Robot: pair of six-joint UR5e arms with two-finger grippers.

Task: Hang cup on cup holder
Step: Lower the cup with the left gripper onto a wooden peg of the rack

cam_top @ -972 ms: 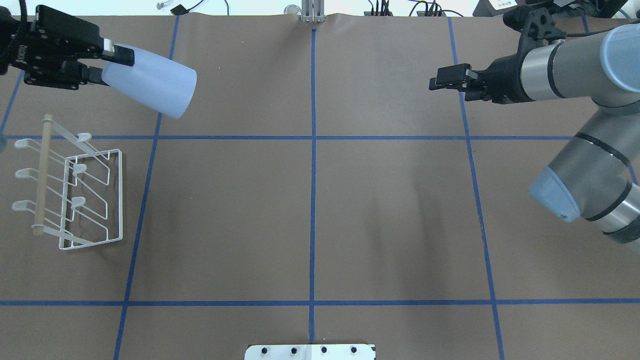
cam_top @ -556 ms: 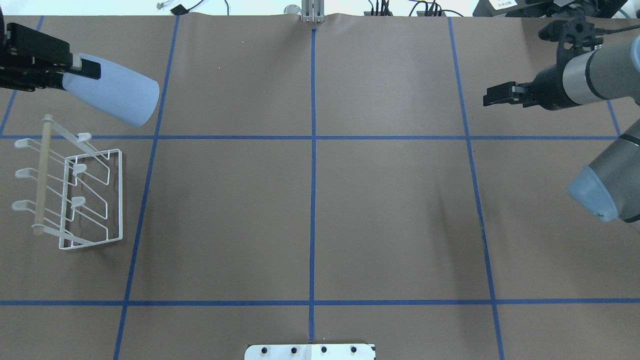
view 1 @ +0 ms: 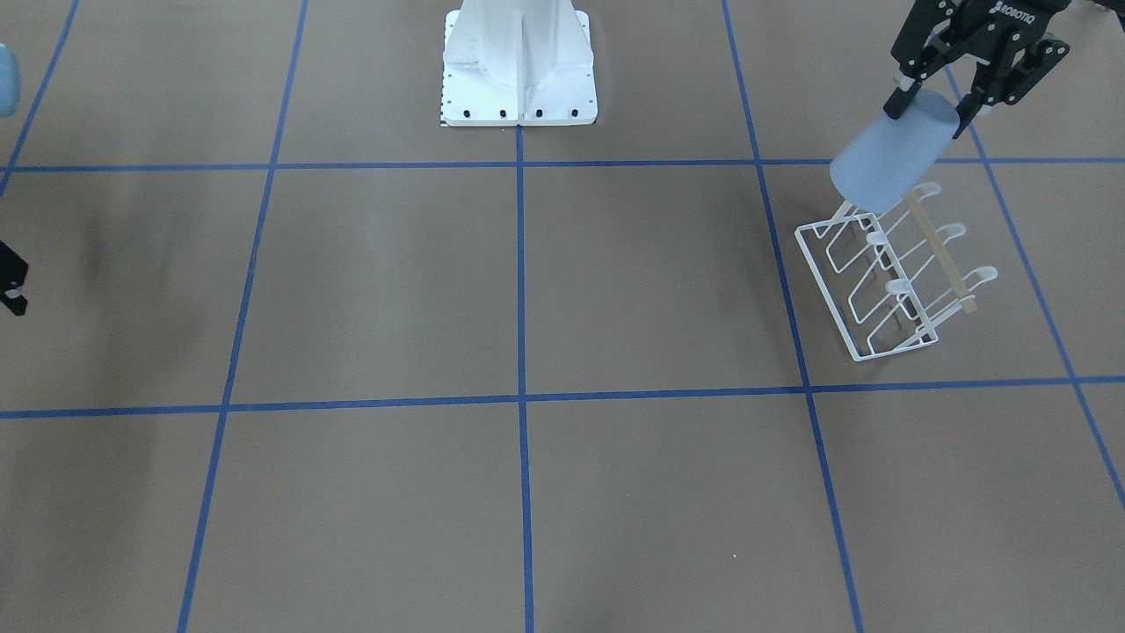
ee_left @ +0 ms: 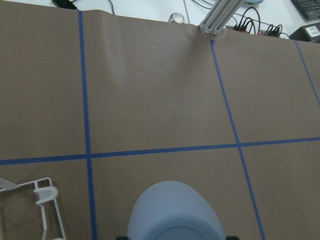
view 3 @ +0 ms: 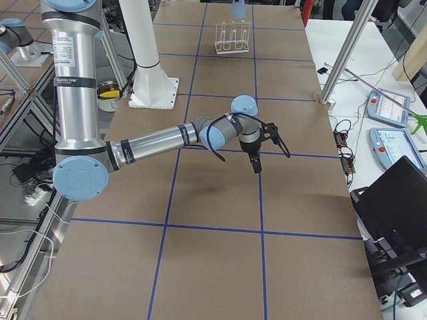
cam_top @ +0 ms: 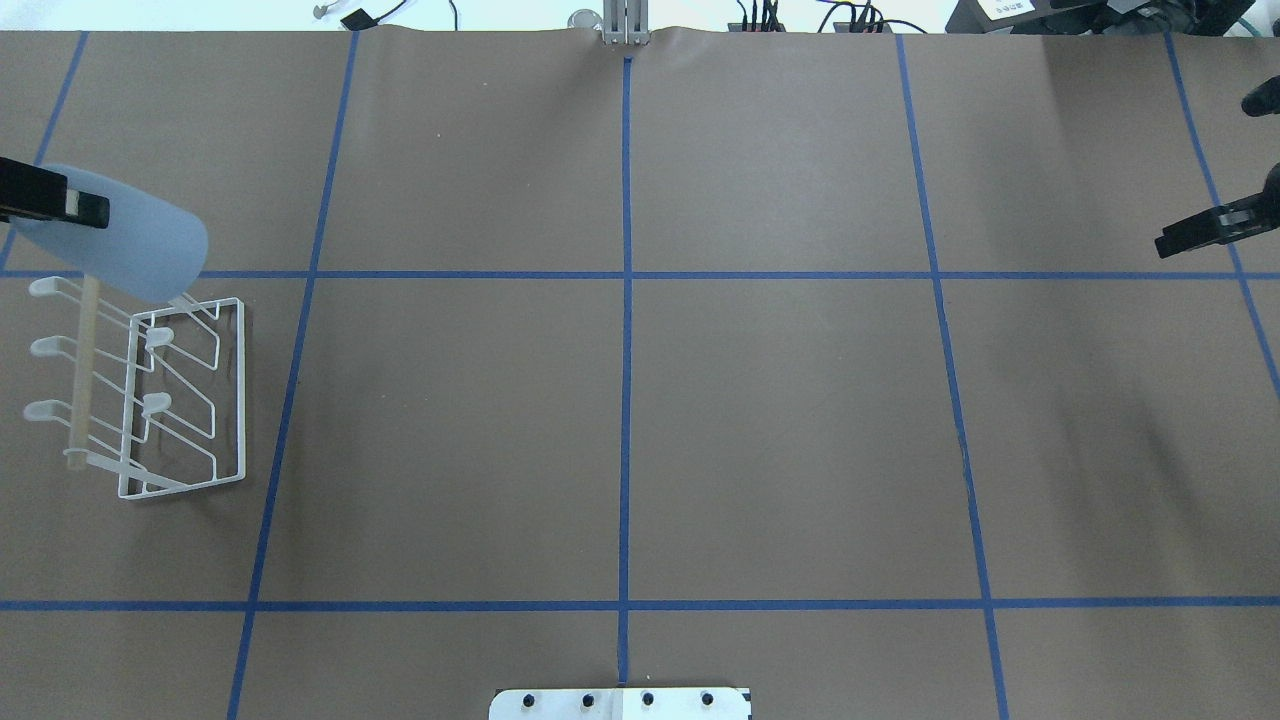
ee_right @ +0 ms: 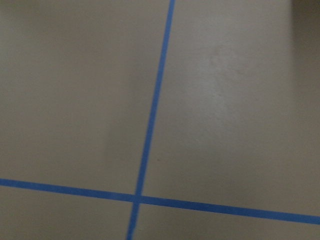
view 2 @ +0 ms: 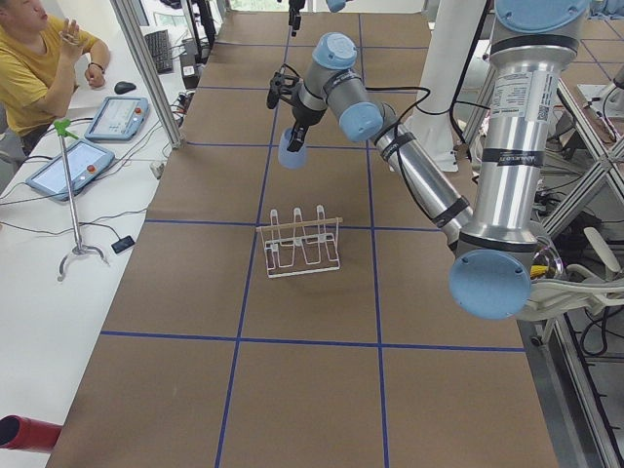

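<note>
The light-blue cup [cam_top: 125, 245] is tilted in the air, its open mouth over the far end of the white wire cup holder [cam_top: 165, 400]. My left gripper [view 1: 932, 110] is shut on the cup's base end. The front-facing view shows the cup [view 1: 892, 163] hiding part of the holder; I cannot tell whether they touch. The left wrist view shows the cup [ee_left: 175, 215] from behind and a corner of the holder [ee_left: 45, 197]. My right gripper [cam_top: 1170, 243] looks open and empty, low at the table's right edge.
Brown paper with blue tape lines [cam_top: 626, 300] covers the table. The robot's white base plate [view 1: 518, 70] stands at the near middle edge. Cables and a metal post [cam_top: 625, 25] lie along the far edge. An operator [view 2: 39, 58] sits beyond the table.
My left gripper has carried the cup leftward and nearer, from beyond the holder to over its far end. My right arm has drawn back toward the right edge.
</note>
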